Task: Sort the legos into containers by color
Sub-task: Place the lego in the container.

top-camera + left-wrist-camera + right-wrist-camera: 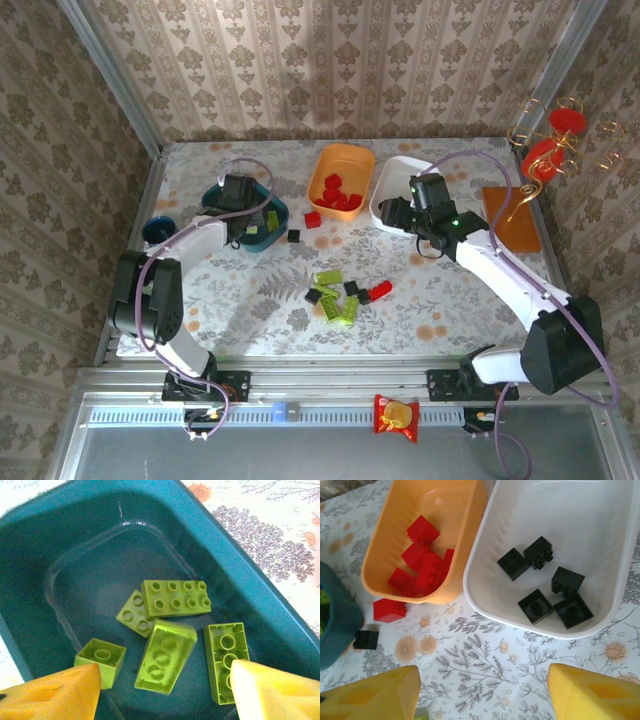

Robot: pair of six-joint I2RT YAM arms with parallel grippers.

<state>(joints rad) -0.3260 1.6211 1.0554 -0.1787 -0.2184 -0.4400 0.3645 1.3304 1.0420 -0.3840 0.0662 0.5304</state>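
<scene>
Teal plastic forms the leftmost tub (pixel 240 565), and the left tool (pixel 162 692) hangs right over it, yellow fingers apart with nothing between them. Five lime bricks (pixel 175 599) lie on the tub floor below, so that position suits dropping pieces in with their own colour. Just beside this tub, on the worktop (pixel 450 300), a lone black brick (pixel 366 639) and a lone red brick (pixel 389 610) sit unsorted, the red one close against the orange tub (pixel 395 525), which holds only red bricks (pixel 422 562). Nearer the arms, a loose pile (pixel 340 290) of lime, black and red pieces lies mid-worktop. The white tub (pixel 600 520) holds five black bricks (pixel 535 605). The right tool (pixel 482 692) hovers over bare worktop in front of the orange and white tubs, fingers apart and empty, probably between picks. The sort looks past halfway.
</scene>
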